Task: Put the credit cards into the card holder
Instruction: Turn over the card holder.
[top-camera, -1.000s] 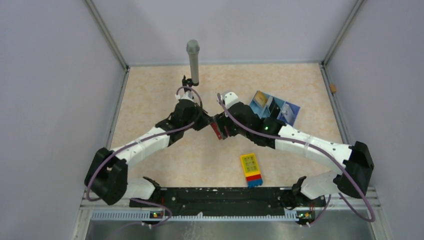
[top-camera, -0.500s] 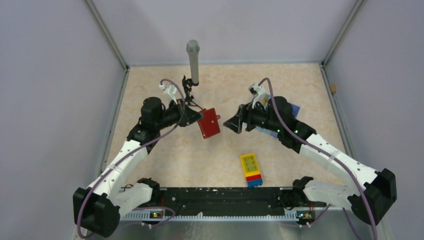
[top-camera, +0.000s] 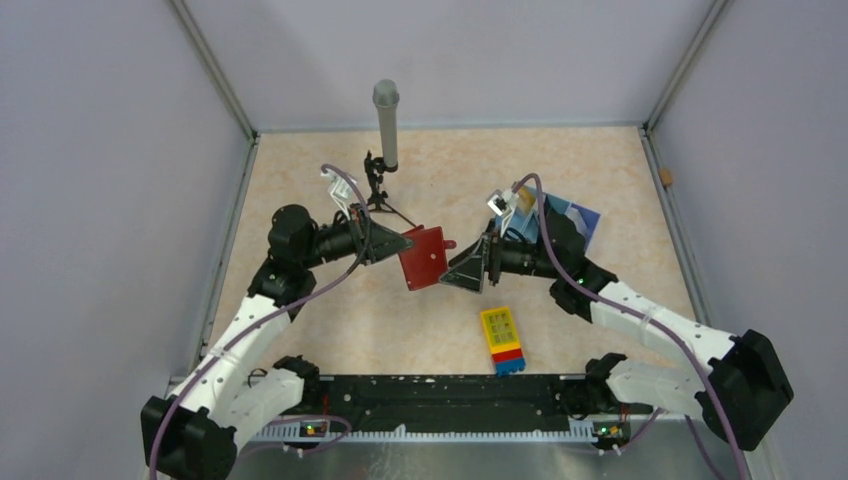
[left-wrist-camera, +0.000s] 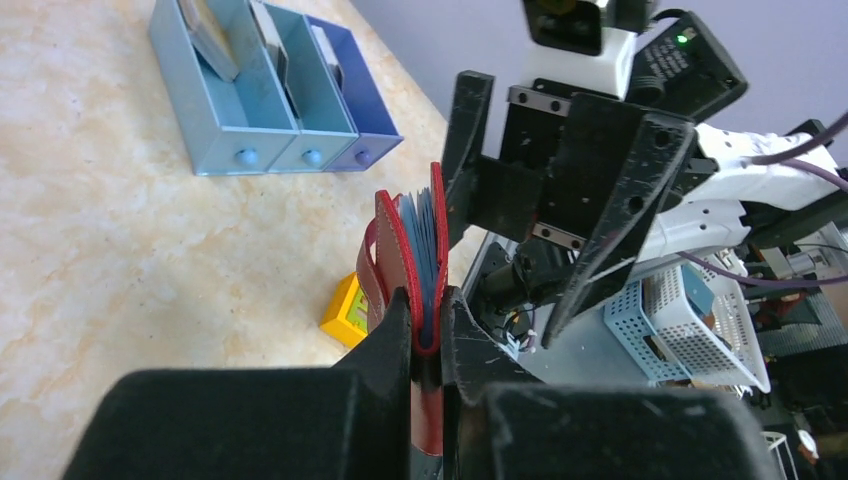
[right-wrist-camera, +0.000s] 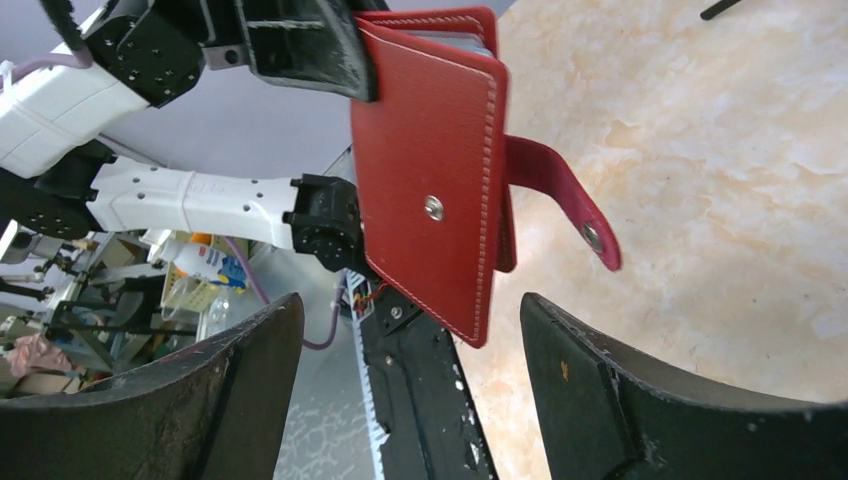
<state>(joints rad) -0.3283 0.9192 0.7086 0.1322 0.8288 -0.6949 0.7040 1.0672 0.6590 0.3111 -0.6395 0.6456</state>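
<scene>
The dark-red card holder (top-camera: 424, 257) is held off the table, roughly flat, in my left gripper (top-camera: 408, 245), which is shut on its spine. In the left wrist view (left-wrist-camera: 410, 250) its blue-grey pockets show between the covers. In the right wrist view (right-wrist-camera: 430, 180) its closure tab (right-wrist-camera: 560, 200) hangs undone. My right gripper (top-camera: 462, 268) is open and empty, just right of the card holder, with its fingers (right-wrist-camera: 640, 390) spread wide below it. The credit cards (left-wrist-camera: 215, 35) stand in the light-blue tray (left-wrist-camera: 240, 135).
The three-compartment tray (top-camera: 585, 222) lies at the back right, behind the right arm. A yellow, red and blue block (top-camera: 502, 340) lies near the front centre. A grey cylinder on a small black stand (top-camera: 385, 125) stands at the back centre.
The arms drew apart from the centre; the card holder stayed in the left gripper. The right gripper, open, has since moved left and towards the front, close to the card holder.
</scene>
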